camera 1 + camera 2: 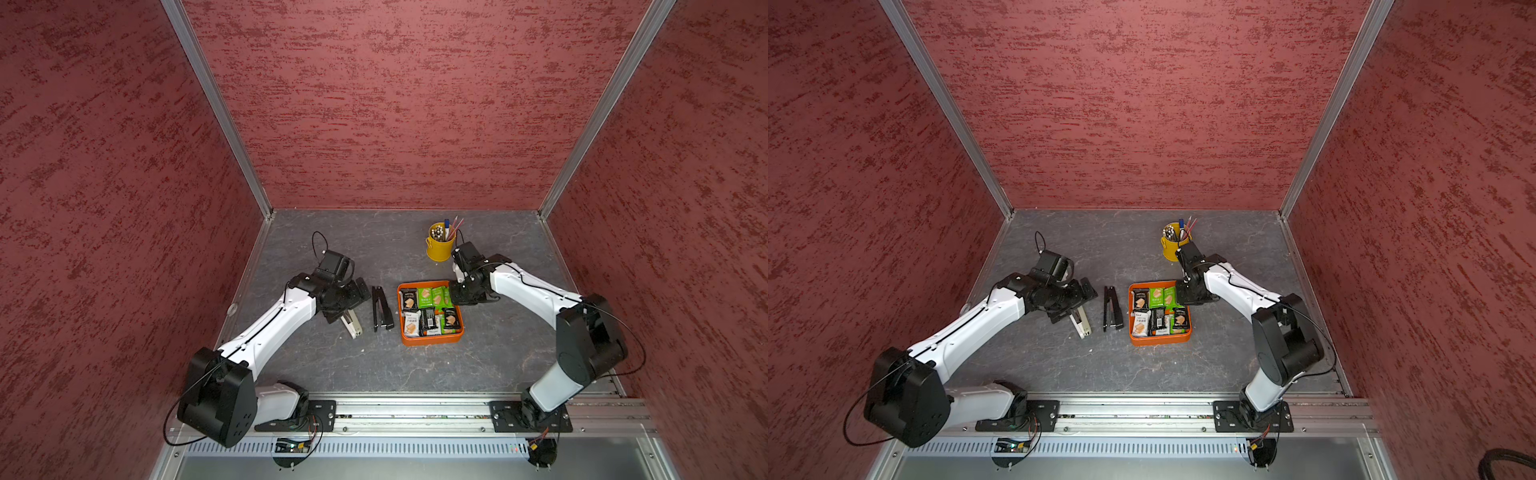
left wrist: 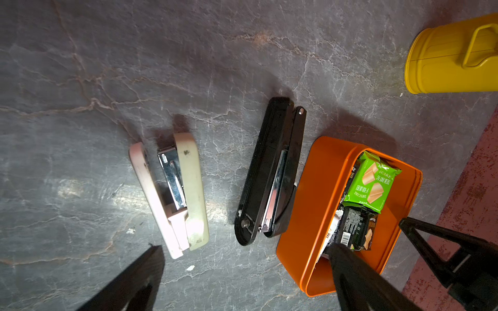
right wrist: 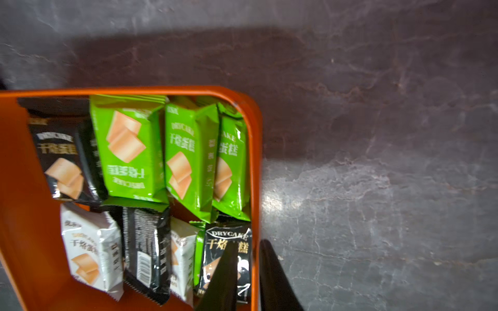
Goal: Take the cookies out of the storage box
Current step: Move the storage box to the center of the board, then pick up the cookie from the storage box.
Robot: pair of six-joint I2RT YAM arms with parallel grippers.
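Grey, cracked-looking surface (image 1: 374,365) lies bare from the metal rail (image 1: 415,409) near you up to the storage box (image 1: 432,341), so you have open room there. More bare room lies on the box's right, out to the red wall (image 1: 665,208). On its left, the black stapler (image 1: 381,309) lies just beside the box wall. The beige stapler (image 1: 352,326) lies a bit further left.

All the cookies (image 3: 129,145) sit inside the box in two rows. They are green, black and white packets, packed side by side.

Your right gripper (image 3: 248,242) is at the box's far right corner. Both top views hide its fingertips under the arm, but the right wrist view shows them. It is almost closed, with one finger over the cookies inside and one finger outside. The orange rim shows between them. You cannot tell if it pinches anything.

The left wrist view shows your left gripper (image 2: 242,249) wide open above the staplers, holding nothing.

Further back, the yellow bucket (image 1: 438,249) stands behind the box. Only the top views show the pens (image 1: 451,228) in it.
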